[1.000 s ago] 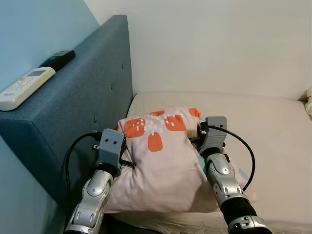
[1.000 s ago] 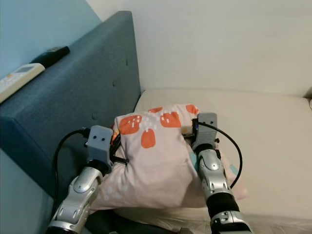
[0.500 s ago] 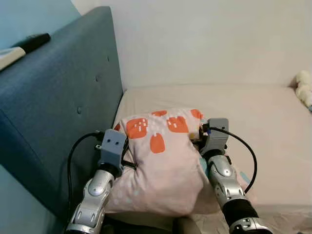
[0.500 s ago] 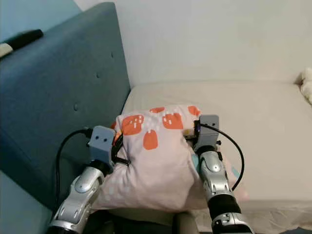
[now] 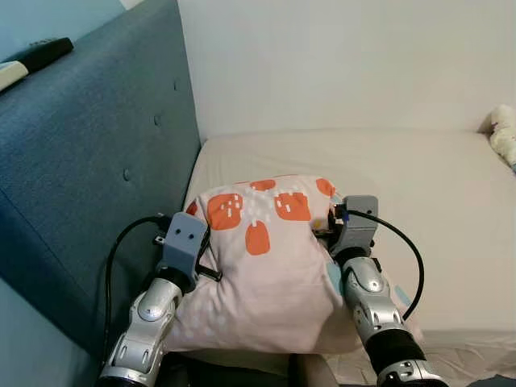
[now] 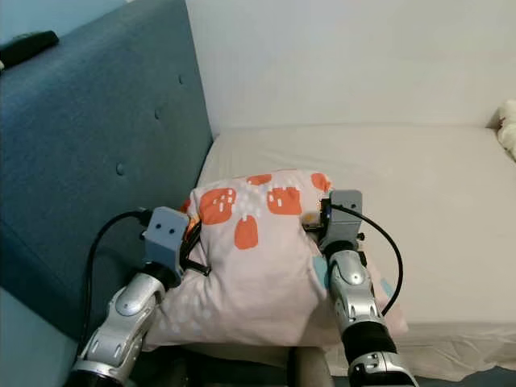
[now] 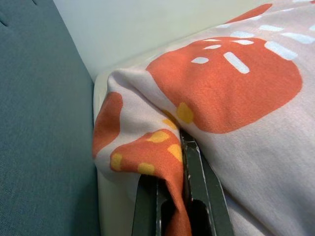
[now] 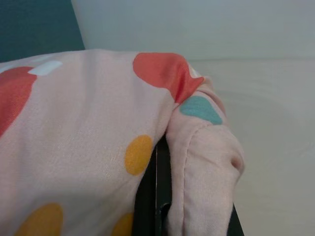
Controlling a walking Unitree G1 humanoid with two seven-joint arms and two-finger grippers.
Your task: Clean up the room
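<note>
A pale pink pillow (image 5: 262, 270) with orange shapes hangs between my two arms over the near edge of the cream bed (image 5: 419, 185). My left gripper (image 7: 170, 194) is shut on the pillow's left corner, its black fingers (image 7: 197, 182) pinching a fold of cloth. On the other side my right gripper (image 8: 160, 196) is shut on the right corner, the fabric (image 8: 197, 147) bunched over its fingers. The silver left wrist (image 5: 181, 242) and right wrist (image 5: 352, 226) flank the pillow at about the same height.
A tall dark blue padded headboard (image 5: 97, 153) runs along my left, with a black remote (image 5: 36, 55) and a white remote (image 5: 6, 74) on its top ledge. A white wall closes off the bed's far side. A pale soft toy (image 5: 504, 133) lies at the bed's far right.
The camera has turned right, so the headboard and remotes have slid left and the soft toy has come into view. Both grippers have kept hold of the pillow.
</note>
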